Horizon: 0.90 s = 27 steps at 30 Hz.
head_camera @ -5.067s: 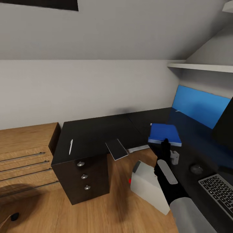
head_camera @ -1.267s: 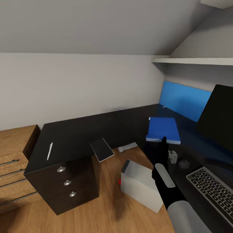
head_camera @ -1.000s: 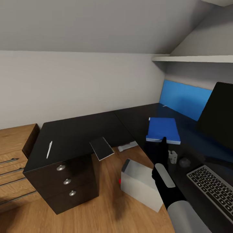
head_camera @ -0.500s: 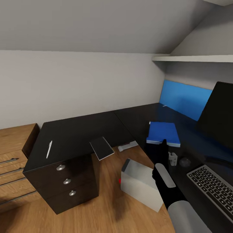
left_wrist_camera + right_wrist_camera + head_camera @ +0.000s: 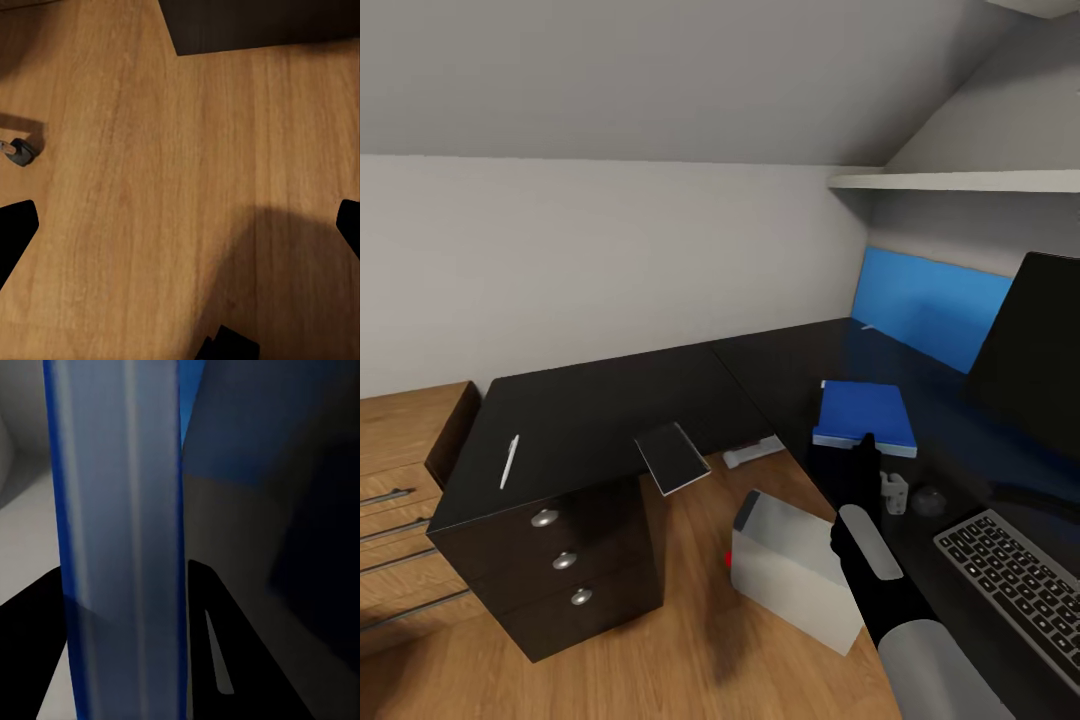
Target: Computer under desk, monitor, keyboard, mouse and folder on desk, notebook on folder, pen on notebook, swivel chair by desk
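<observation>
While left end effector (image 5: 180, 225) hangs wide open over floor, right end effector (image 5: 863, 448) grips folder (image 5: 865, 415) edge above desk (image 5: 600, 420)

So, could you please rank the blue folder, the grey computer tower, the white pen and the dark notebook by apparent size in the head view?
1. Pale grey box-shaped computer tower, though it is down on the floor
2. Flat bright blue folder
3. Small dark notebook
4. Thin white pen

floor (image 5: 690, 640): wood | wall (image 5: 610, 260): pale grey | shelf (image 5: 960, 182): white, high at right | cabinet (image 5: 400, 440): light wood, at left
</observation>
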Tool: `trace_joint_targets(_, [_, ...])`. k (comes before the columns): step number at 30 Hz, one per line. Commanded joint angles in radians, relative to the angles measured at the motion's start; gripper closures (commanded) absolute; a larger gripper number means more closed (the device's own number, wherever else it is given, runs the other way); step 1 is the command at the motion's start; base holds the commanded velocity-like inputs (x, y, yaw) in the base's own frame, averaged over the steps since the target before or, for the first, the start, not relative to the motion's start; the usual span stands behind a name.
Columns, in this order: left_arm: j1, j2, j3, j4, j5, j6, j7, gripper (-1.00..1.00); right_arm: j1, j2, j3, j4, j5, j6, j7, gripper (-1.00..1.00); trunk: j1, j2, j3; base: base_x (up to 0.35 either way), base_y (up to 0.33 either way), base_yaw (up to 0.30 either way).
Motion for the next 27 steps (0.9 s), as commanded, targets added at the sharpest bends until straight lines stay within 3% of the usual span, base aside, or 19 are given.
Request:
trace_joint_targets(1, [0.000, 0.000, -0.009, 0.000, 0.005, -0.002, 0.006, -1.00, 0.000, -0.001, 0.003, 0.000, -0.009, -0.006, 0.003, 1.00, 0.000, 0.000, -0.001, 0.000, -0.008, 0.000])
trace_joint_targets(27, [0.000, 0.001, -0.009, 0.000, 0.005, -0.004, 0.007, -1.00, 0.000, -0.002, 0.003, 0.000, -0.009, -0.006, -0.022, 1.00, 0.000, 0.000, -0.001, 0.033, -0.028, 0.000])
